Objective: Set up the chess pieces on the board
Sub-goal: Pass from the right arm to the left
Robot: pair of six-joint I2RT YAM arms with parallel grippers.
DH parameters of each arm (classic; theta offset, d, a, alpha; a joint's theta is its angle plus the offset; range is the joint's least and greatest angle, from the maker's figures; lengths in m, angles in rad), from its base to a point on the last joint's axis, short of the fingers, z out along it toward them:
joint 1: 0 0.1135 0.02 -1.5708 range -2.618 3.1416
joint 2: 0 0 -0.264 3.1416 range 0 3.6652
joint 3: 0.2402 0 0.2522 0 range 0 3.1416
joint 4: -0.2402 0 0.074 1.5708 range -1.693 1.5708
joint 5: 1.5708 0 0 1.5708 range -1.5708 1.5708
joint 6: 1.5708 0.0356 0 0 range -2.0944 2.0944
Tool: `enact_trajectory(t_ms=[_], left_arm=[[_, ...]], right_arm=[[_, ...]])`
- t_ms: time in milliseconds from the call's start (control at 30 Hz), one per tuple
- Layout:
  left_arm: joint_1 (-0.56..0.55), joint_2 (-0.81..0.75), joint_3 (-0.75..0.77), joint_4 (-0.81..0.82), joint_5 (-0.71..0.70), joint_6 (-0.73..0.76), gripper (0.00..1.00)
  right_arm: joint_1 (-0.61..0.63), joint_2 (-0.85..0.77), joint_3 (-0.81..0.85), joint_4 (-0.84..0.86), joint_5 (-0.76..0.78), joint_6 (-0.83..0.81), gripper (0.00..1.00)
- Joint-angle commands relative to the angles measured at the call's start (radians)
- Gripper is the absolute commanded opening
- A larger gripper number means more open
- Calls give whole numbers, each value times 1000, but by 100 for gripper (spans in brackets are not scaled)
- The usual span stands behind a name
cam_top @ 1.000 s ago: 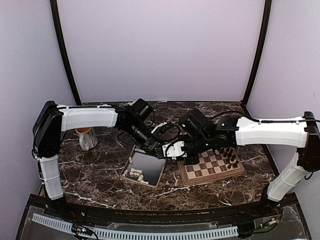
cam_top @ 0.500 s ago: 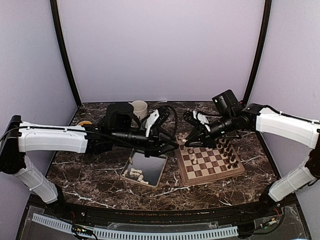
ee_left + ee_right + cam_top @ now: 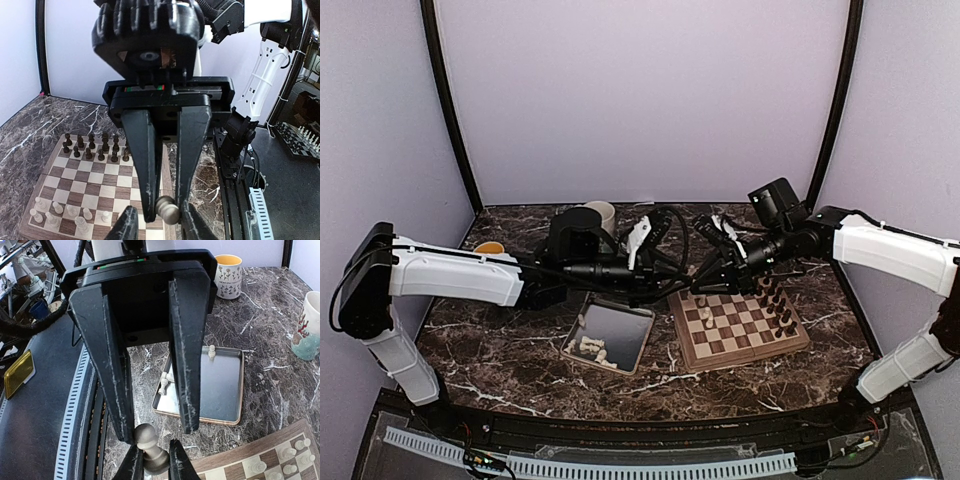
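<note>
Closer than half a second ago, left gripper [image 3: 156, 430] and right gripper [image 3: 155, 464] meet mid-frame.
Overhead, the tray [image 3: 625, 325] at lower centre holds a few cream pieces [image 3: 592, 349]. My right gripper is clamped on a pawn [image 3: 167, 210] at its base; my left gripper stands spread, fingers either side of its head. Right of the tray, the board [image 3: 100, 185] carries dark pieces [image 3: 92, 147] and some cream ones. From overhead the pawn is hidden.

Left gripper [image 3: 160, 220] parted, right gripper [image 3: 155, 452] clamped (tip-to-tip)
</note>
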Motion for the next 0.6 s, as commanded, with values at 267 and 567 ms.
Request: enact_trajectory(t_ms=[267, 567], left_arm=[[0, 24, 37, 42, 73, -1, 14], [1, 45, 60, 20, 87, -21, 3]], right_arm=[[-9, 6, -5, 41, -48, 27, 15], [-19, -5, -14, 58, -52, 42, 15]])
